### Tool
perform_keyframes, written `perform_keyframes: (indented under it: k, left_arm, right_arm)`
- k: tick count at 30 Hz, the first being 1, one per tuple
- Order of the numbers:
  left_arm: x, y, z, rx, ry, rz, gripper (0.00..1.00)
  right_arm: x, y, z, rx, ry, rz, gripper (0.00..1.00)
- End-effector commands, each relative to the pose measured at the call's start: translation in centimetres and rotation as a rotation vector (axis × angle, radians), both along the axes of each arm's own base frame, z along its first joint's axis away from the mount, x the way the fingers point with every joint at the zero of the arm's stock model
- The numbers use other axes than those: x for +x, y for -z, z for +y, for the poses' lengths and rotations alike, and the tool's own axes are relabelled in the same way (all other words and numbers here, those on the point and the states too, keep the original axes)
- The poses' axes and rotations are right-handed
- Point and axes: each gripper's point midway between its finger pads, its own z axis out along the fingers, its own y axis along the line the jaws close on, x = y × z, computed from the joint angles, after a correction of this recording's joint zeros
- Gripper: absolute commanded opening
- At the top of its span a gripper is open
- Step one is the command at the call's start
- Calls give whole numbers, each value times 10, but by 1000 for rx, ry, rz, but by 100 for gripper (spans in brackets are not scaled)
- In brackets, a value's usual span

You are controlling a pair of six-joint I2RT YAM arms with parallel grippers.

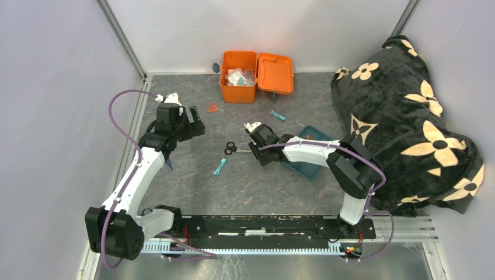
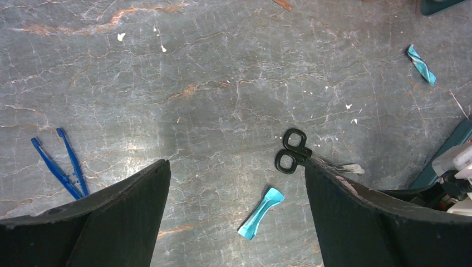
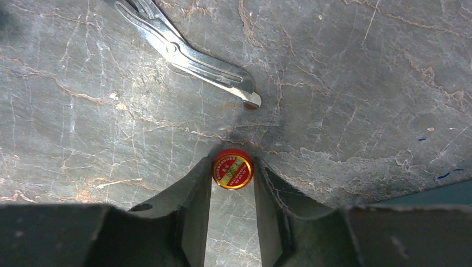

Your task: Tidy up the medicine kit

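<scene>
Right wrist: my right gripper point(image 3: 232, 167) pinches red tin point(image 3: 232, 171), bandage scissors point(image 3: 189, 55) just beyond. My left gripper point(image 2: 236, 167) spread wide above teal sachet point(image 2: 260, 213), blue tweezers point(image 2: 61, 164) beside.

Bench point(image 3: 362, 83): grey marbled, matt. Scissors point(image 3: 195, 58): shiny metal blades. Tin point(image 3: 232, 169): glossy red lid. Kit point(image 1: 238, 93): smooth orange plastic. Blanket point(image 1: 408, 116): soft plush cloth.

We find the medicine kit point(image 1: 238, 87) at the far middle. At the centre lie scissors point(image 1: 231, 148), a tin point(image 3: 232, 169) just right of them, a tray point(image 1: 309, 169) further right.
</scene>
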Motion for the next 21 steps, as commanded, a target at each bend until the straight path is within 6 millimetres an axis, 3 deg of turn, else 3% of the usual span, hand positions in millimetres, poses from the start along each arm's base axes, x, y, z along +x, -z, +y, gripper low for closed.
perform_keyframes:
  k: [1, 5, 11, 15, 21]
  left_arm:
    - [5, -9, 2, 7, 2, -41, 96]
    - [5, -9, 2, 6, 4, -40, 96]
    - [4, -10, 4, 12, -6, -44, 96]
    - [4, -11, 4, 13, -9, -48, 96]
    - [4, -11, 5, 12, -14, -48, 98]
  right_arm:
    - [5, -19, 10, 44, -5, -41, 36]
    - [8, -40, 13, 88, 4, -77, 34]
    - [24, -92, -10, 118, 96, -214, 31]
    - [39, -114, -45, 114, 185, -278, 29]
    - [61, -103, -116, 102, 329, -250, 29]
